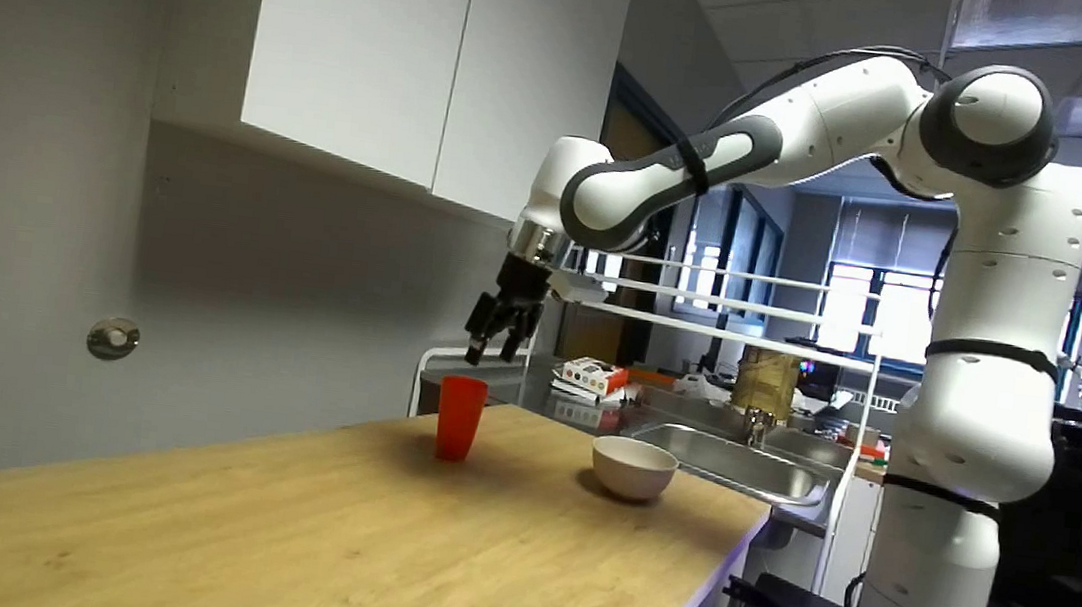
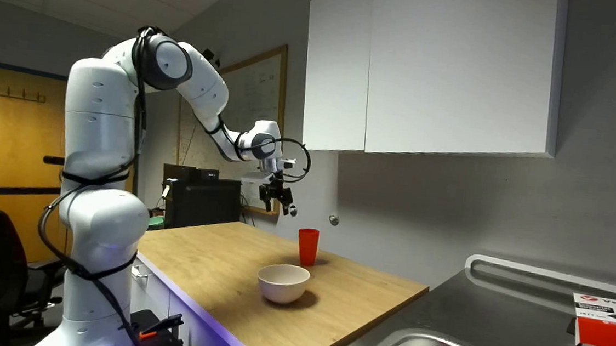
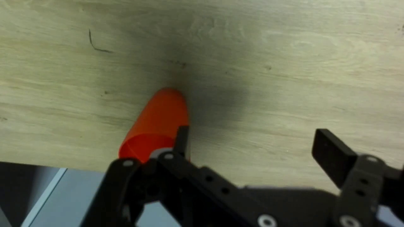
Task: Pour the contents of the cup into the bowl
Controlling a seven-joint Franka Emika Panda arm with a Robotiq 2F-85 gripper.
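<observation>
Hovering near the red-orange plastic cup [image 1: 459, 420], the claw [image 3: 252, 138] is spread wide over the worktop [image 1: 325, 542]; the whitish bowl [image 1: 632, 479] is set apart; "VEL" is legible on a red-and-white box [image 2: 612, 329].

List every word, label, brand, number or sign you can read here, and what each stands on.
"VEL", start of the large heading on the box in an exterior view; its remaining letters are too blurred to be sure of.
Smaller print on the box: too blurred to read.
Marks on the whiteboard: too faint to read.
On the cup and the bowl: no text visible.
</observation>
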